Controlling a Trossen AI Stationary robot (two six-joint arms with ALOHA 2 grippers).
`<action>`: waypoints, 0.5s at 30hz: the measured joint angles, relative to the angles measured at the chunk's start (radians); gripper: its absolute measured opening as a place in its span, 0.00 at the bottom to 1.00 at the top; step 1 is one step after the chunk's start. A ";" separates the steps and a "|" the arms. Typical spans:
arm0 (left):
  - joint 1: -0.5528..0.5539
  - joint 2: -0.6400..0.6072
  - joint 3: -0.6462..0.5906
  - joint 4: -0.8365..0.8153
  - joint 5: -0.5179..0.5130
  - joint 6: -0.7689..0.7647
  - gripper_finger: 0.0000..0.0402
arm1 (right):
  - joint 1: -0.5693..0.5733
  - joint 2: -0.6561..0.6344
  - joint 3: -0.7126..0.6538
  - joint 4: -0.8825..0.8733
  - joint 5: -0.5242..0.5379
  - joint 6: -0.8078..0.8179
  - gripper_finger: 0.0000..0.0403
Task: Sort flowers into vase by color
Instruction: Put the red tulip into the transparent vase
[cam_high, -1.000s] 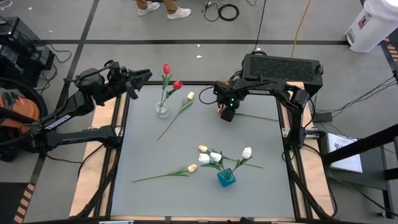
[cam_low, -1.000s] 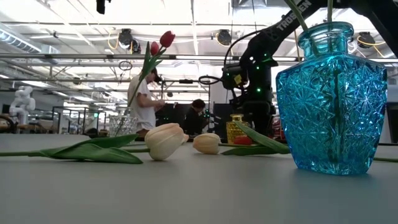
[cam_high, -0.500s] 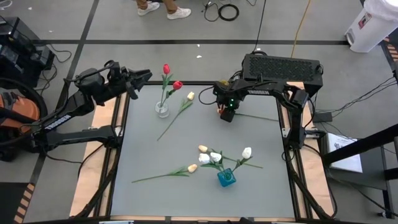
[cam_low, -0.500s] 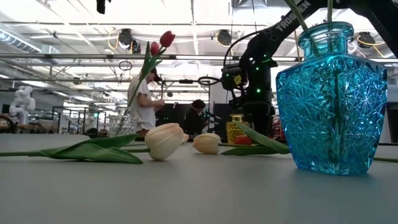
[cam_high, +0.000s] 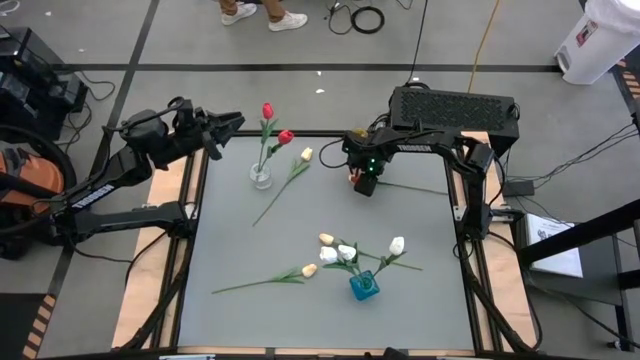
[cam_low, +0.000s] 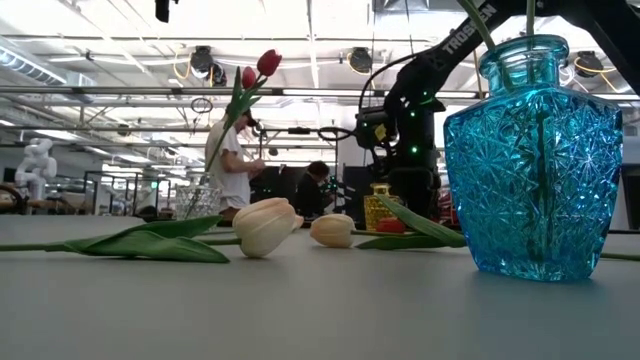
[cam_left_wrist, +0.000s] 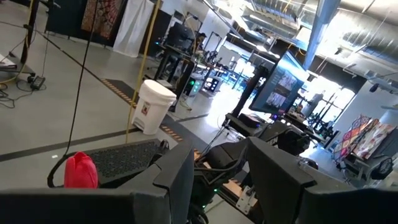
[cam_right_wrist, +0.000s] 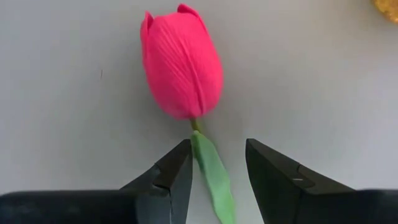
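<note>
The right pincer (cam_right_wrist: 217, 165), open, straddles the lying red tulip's (cam_right_wrist: 182, 65) stem, at the desk's (cam_high: 300, 240) one o'clock, ready to grasp; left pincer (cam_high: 232, 122) waits open.

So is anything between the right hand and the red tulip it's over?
Nothing visible. The right hand is open straight above the red tulip lying on the table, its fingers straddling the stem just below the head, with only bare tabletop around it.

Two dark arms, one low over the table, one waiting at its edge

The right gripper (cam_right_wrist: 216, 171) points down at the tabletop, fingers parted; the left gripper (cam_high: 232, 122) hangs raised at the far left corner, fingers apart, reaching level inward.
</note>
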 joint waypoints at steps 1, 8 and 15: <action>0.000 0.000 0.000 0.000 0.000 0.000 0.39 | 0.000 0.000 0.000 0.000 0.000 0.000 0.35; 0.000 0.000 0.000 0.000 0.000 0.000 0.39 | 0.001 0.000 0.000 -0.007 -0.029 0.003 0.35; 0.000 0.000 0.000 0.000 0.000 0.000 0.39 | 0.003 0.000 0.000 -0.005 -0.049 0.004 0.35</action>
